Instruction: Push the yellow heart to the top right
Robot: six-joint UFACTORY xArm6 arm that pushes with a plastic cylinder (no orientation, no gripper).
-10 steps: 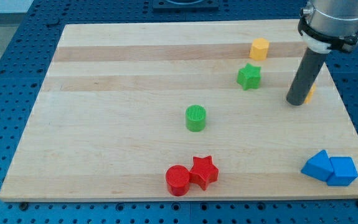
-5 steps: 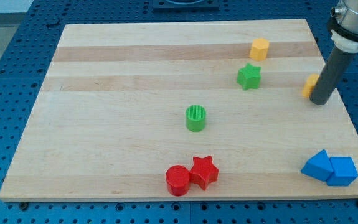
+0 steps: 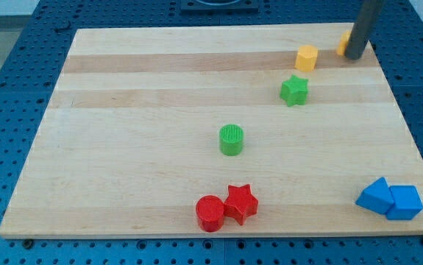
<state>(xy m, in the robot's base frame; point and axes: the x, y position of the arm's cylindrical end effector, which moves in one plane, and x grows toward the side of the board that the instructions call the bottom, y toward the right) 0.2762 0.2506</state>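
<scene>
Rod hides most of the yellow heart (image 3: 342, 43), my tip (image 3: 354, 56) touching its right side; no gripper.

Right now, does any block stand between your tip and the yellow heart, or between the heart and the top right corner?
Nothing visible does. My tip is right against the yellow heart block, which my rod mostly hides, already near the wooden board's top right corner.

No text, label, brand, number or sign can be read anywhere in the view: the wooden board (image 3: 160, 88) shows only bare grain, the coloured blocks carry no markings, and the blue perforated table (image 3: 5, 96) around the board bears no lettering.
</scene>
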